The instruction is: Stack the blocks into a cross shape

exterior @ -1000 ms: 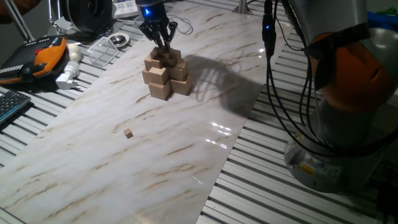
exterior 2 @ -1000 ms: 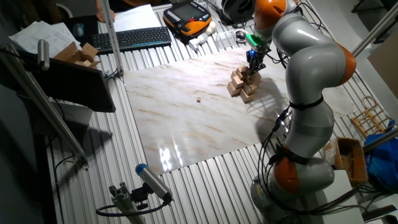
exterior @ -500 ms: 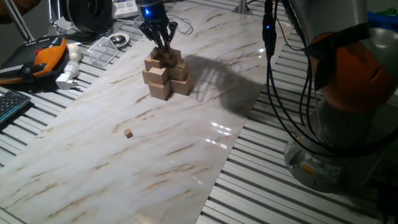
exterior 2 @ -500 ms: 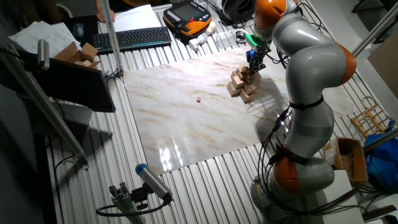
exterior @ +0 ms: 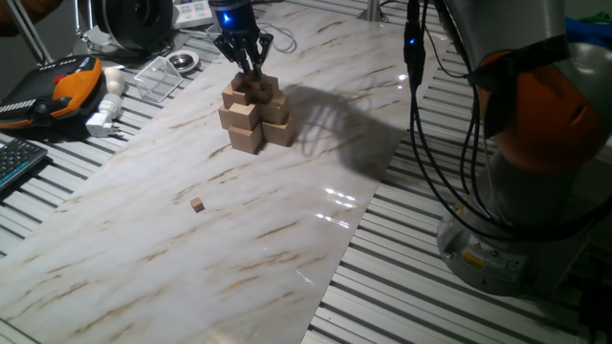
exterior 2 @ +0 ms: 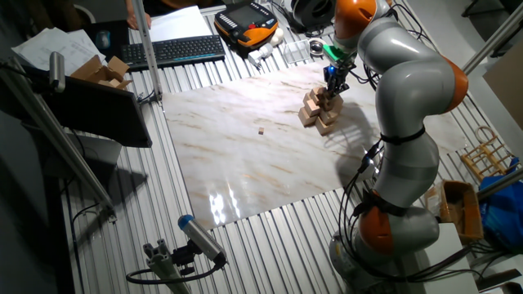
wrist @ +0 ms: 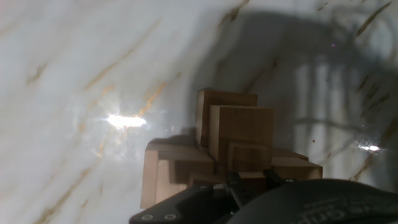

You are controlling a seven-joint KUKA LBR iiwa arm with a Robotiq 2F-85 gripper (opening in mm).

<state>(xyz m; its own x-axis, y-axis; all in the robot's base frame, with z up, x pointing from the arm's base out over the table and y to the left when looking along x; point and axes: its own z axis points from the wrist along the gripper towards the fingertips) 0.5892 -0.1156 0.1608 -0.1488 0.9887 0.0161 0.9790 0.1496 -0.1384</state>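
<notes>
The pile (exterior: pixel 252 113) of tan wooden cubes stands toward the far end of the marble counter (exterior: pixel 287 220), its layers stepping in with smaller cubes toward the top. The hand (exterior: pixel 252 70) is right down at its peak, fingers converging to a narrow point on the topmost cubes. They look close together, but whether they pinch a small block or have just let one go cannot be told: in the hand view the fingertips are mostly lost behind the dark body at the bottom edge, with the stacked cubes (wrist: pixel 239 140) directly beyond.

One loose small block (exterior: pixel 197 204) lies alone on the open marble, well apart from the pile; the other fixed view shows it as a speck (exterior 2: pixel 261 130) out in the middle of the slab.

The risk sits at the top tier. The upper cubes are small and rest on narrow footing, so any sideways drag from the fingers as they part or lift would likely nudge one off its perch. If a block sticks to a finger pad, it could ride up and tumble, possibly knocking lower cubes askew. Pressing down too firmly could shift the layer below. A straight vertical retreat seems the safest move.
</notes>
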